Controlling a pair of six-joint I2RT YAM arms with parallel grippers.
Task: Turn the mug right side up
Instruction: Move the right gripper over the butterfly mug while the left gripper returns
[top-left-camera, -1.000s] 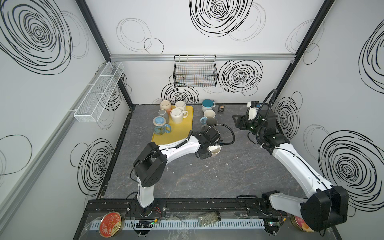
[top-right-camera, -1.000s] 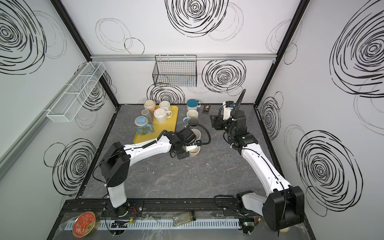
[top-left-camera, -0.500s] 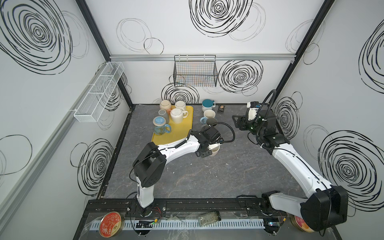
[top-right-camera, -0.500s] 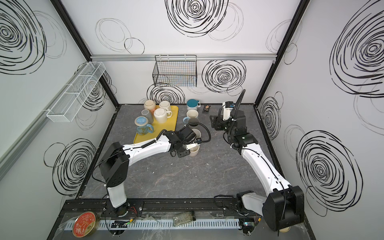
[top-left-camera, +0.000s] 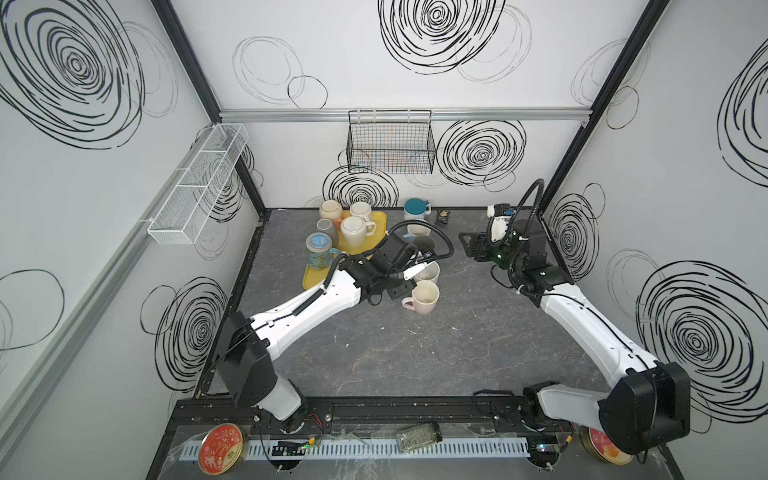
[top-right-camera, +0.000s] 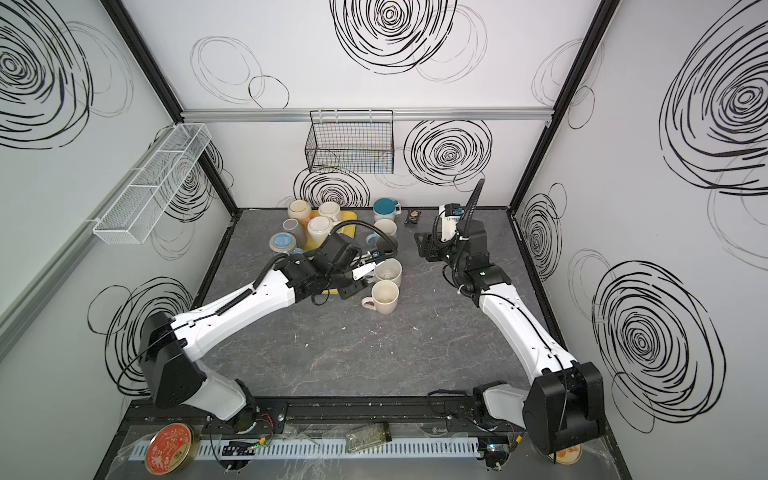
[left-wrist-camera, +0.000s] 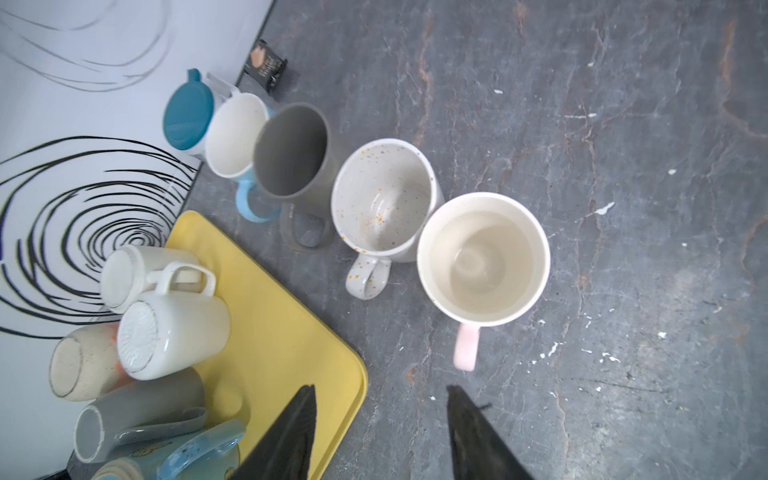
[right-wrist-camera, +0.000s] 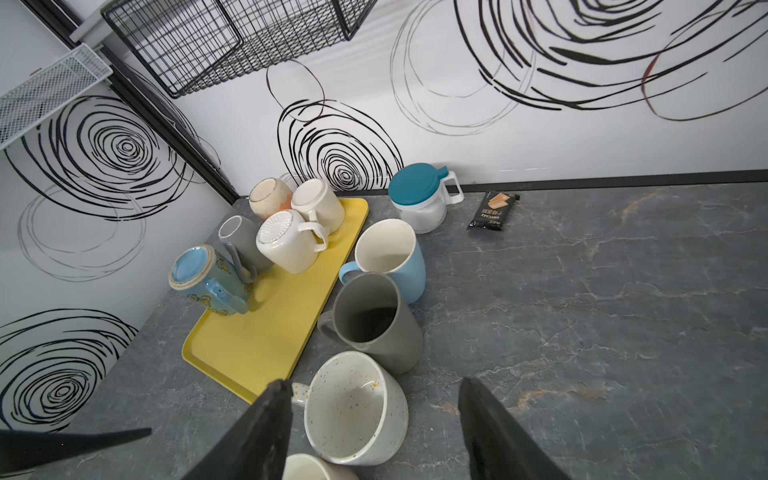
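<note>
- Since a second ago the left gripper (top-left-camera: 409, 281) has let go of the pink mug (top-left-camera: 424, 296) and drawn back toward the yellow tray (left-wrist-camera: 282, 324). Its jaws were clamped at the mug then; now they stand apart with nothing between them.
- That pink mug stands right side up on the grey table (top-left-camera: 374, 365), and its cream inside shows in both top views.
- Seen from the left wrist, its handle (left-wrist-camera: 465, 349) points toward the gap between the two dark fingers (left-wrist-camera: 291, 436), which are near it but not touching.
- Close against the pink mug stands a speckled mug (left-wrist-camera: 382, 199), also upright.
- Beyond it come a grey mug (left-wrist-camera: 291, 153), a blue mug (left-wrist-camera: 237, 137) and a teal-lidded jug (left-wrist-camera: 185, 112), in a row running toward the back wall.
- Several more mugs sit upside down at the tray's far end.
- On the right of that row, the right gripper (top-left-camera: 469, 247) hovers above the table, jaws wide and empty, touching none of the mugs.
</note>
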